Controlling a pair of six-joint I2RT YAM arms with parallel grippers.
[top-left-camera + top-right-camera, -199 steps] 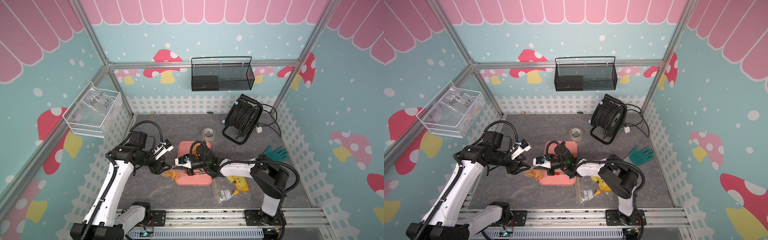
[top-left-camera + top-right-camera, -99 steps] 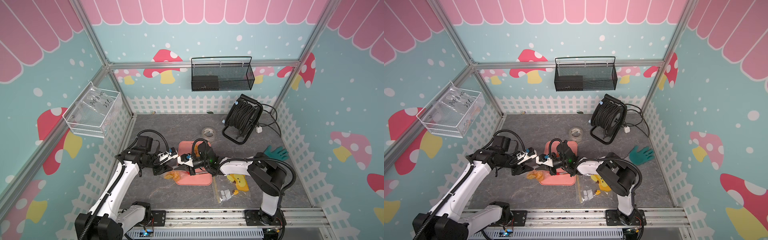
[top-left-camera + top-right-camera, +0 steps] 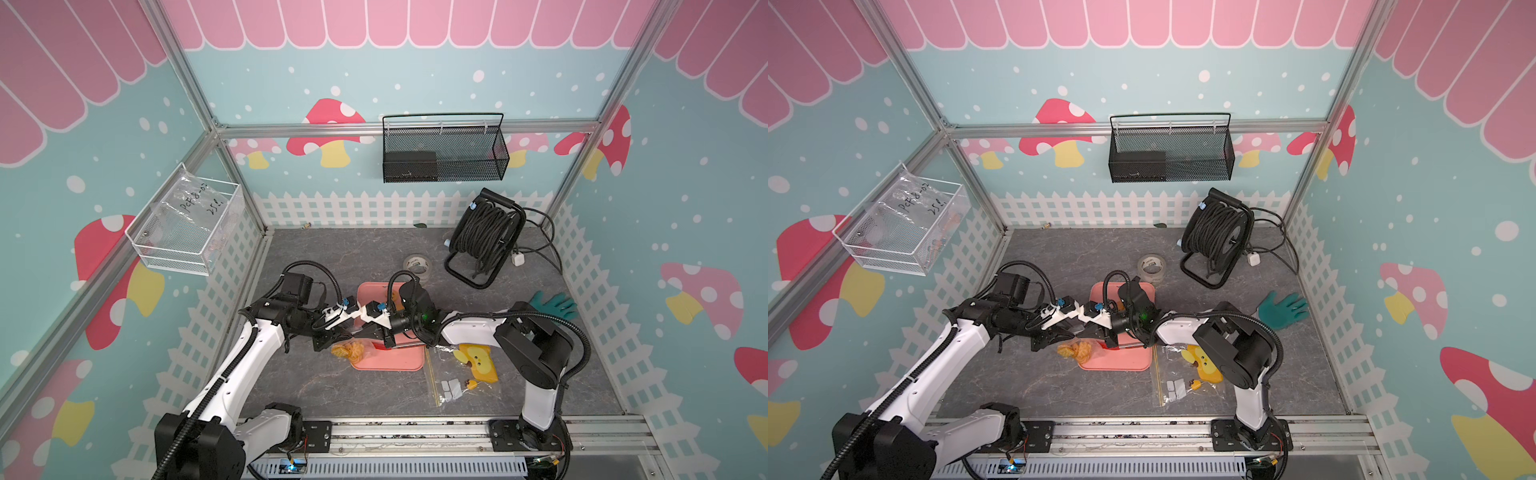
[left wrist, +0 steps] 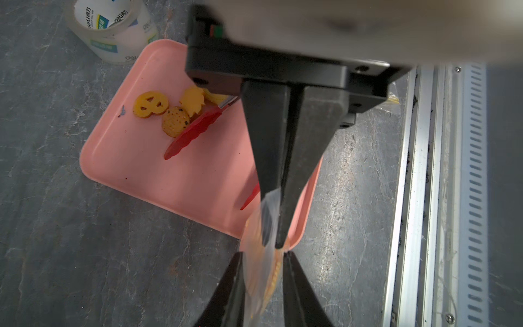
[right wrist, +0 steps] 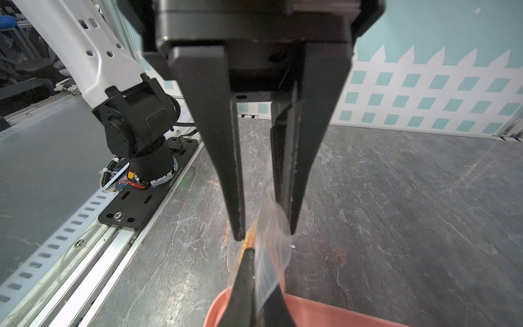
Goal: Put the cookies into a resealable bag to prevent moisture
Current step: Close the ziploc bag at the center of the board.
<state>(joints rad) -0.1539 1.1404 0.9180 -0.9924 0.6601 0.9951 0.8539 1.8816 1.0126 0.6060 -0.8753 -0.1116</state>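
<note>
Pinching the resealable bag [image 4: 254, 271], the right claw [image 4: 274, 240] is closed; left claw [image 5: 266, 234] stands open around it. Tape roll [image 4: 113, 31] says "deli".

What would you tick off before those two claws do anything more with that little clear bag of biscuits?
1. Hold by the right gripper: ok, shut on the top of the small clear plastic zip bag.
2. Hold by the left gripper: not ok, jaws stand apart either side of the bag.
3. All golden-orange biscuits bagged: not ok, some lie loose on the pink plastic tray.
4. Bag sealed: cannot tell.
</note>
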